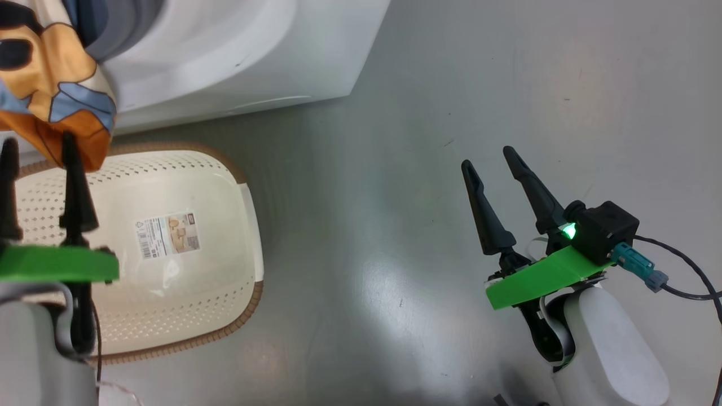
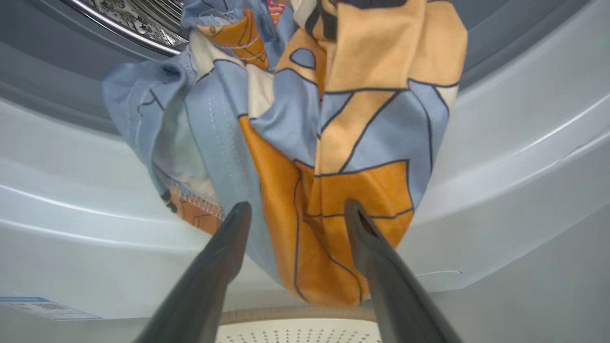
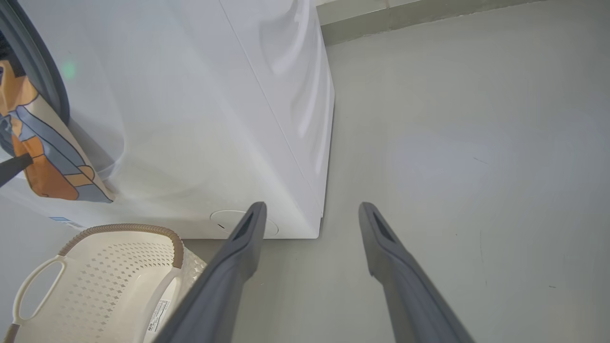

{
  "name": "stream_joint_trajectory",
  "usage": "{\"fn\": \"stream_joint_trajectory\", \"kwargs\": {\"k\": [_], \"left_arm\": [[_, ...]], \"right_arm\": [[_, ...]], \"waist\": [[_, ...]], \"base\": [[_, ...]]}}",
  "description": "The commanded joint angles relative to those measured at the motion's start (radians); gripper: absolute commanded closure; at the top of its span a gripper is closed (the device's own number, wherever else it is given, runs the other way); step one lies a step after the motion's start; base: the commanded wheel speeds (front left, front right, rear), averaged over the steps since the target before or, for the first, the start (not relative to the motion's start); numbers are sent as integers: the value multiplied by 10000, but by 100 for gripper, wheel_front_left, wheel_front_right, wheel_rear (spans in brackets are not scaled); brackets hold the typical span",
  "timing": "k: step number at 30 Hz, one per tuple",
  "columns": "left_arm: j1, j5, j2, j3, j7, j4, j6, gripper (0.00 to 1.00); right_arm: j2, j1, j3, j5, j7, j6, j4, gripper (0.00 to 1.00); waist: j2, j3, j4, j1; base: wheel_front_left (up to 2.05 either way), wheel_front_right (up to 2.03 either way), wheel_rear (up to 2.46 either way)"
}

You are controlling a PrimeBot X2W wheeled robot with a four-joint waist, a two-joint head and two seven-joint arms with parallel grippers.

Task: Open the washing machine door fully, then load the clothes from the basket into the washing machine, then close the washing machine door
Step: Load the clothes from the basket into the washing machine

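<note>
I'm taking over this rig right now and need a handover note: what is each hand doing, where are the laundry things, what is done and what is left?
Left hand: open, fingertips at the low end of the hanging clothes, not clamped on them.
Right hand: open, holding nothing, over the floor right of the washing machine.
Clothes: draped out of the drum mouth, hanging down the machine's front above the basket.
Done: clothes are out of the basket and partly loaded.
Left: push the clothes fully into the drum, then close the door.
</note>
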Motion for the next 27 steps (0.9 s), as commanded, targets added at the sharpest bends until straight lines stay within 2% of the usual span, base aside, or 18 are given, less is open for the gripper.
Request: {"fn": "stream_joint_trajectory", "kwargs": {"k": [1,10,17,18,19,27], "left_arm": [[-204,-156,335,276,152,-40,46,0],[-1244,-526,506,332,960,895,160,0],[-1771,-813,738,480,980,1513,141,0],[-1825,-883,740,489,982,1623,134,31],[-1903,-880,806,448,888,1774,123,100],[-2050,-996,957,387,218,2051,82,100]], "right_arm": [[111,341,243,66,-48,62,-194,0],[111,332,266,142,-48,62,-176,0],[111,315,293,186,-48,62,-177,0],[111,318,294,202,-48,62,-177,0],[111,327,274,237,-48,62,-176,0],[111,338,175,205,-48,62,-179,0]], "waist": [[-1,22,2,0],[-1,87,-32,0],[-1,137,-76,0],[-1,138,-81,0],[-1,138,-81,0],[-1,49,25,0]], "base": [[0,0,0],[0,0,0],[0,0,0],[0,0,0],[0,0,0],[0,0,0]]}}
